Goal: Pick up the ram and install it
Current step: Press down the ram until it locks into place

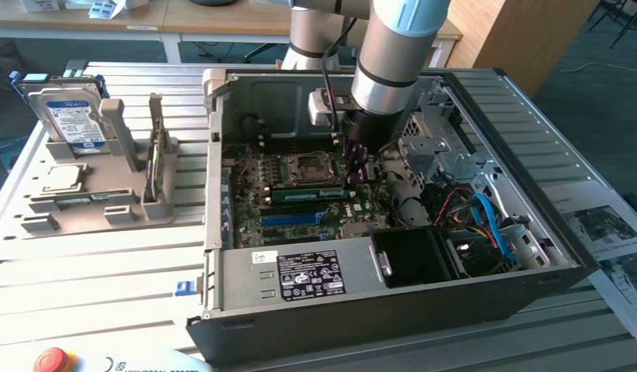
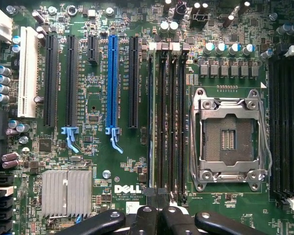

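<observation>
Nearest my wrist camera, the gripper is fully closed, its black fingers pressed together with nothing between them that I can make out. Just beyond the tips the ram stands on edge in the slot of the bank that lies nearest the blue slot. The other slots of that bank lie empty between it and the socket. In the exterior view the gripper hangs low inside the case, and the ram shows as a green strip at about seven o'clock from it, just below the socket. I read the step in hand as seating the stick. Whether the fingertips are touching its top edge I cannot tell from here, since the arm hides the contact. To do this well, I would keep the closed fingers centred over the thin edge and press straight down. Any sideways load could rock the board in its slot. I would judge it done by both end latches closing, not by depth alone. Far off, at ten o'clock from the case, the drive stands in its rack, well apart from the work.
</observation>
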{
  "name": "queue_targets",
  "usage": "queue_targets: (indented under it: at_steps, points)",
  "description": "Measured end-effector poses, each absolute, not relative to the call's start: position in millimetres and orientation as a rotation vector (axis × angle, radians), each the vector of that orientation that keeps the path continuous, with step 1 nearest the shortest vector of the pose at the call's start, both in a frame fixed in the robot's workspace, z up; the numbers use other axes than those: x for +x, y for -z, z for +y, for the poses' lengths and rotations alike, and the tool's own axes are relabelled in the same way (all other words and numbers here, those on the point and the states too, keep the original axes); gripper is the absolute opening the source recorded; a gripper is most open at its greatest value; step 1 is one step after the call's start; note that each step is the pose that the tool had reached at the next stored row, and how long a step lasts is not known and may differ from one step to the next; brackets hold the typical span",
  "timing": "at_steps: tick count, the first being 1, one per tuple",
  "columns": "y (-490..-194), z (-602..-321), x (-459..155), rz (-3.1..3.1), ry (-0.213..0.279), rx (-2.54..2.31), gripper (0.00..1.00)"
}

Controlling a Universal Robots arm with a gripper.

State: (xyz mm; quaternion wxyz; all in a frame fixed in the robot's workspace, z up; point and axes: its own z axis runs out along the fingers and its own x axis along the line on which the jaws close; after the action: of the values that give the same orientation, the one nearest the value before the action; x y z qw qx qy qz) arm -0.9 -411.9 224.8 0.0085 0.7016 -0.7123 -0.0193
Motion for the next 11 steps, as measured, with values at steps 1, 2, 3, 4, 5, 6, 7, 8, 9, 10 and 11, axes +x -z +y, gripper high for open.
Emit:
queue_targets:
  at_steps: [1,2,3,4,5,6,7,8,9,10,11]
  points:
    - [-224.8,-411.9,-0.9,-2.226,0.06,2.192,0.11]
    - [-224.8,-411.9,-0.9,-2.226,0.06,2.192,0.11]
    - [-224.8,-411.9,-0.9,-2.226,0.06,2.192,0.11]
    - [-224.8,-411.9,-0.9,-2.226,0.06,2.192,0.11]
    - [-224.5,-411.9,-0.9,-2.226,0.06,2.192,0.11]
    - [-224.2,-411.9,-0.9,-2.226,0.06,2.192,0.11]
    - [-224.2,-411.9,-0.9,-2.226,0.06,2.192,0.11]
    - [-224.2,-411.9,-0.9,-2.226,0.06,2.192,0.11]
    - [-224.2,-411.9,-0.9,-2.226,0.06,2.192,0.11]
    - [-224.2,-411.9,-0.9,-2.226,0.06,2.192,0.11]
    - [-224.1,-411.9,-0.9,-2.226,0.06,2.192,0.11]
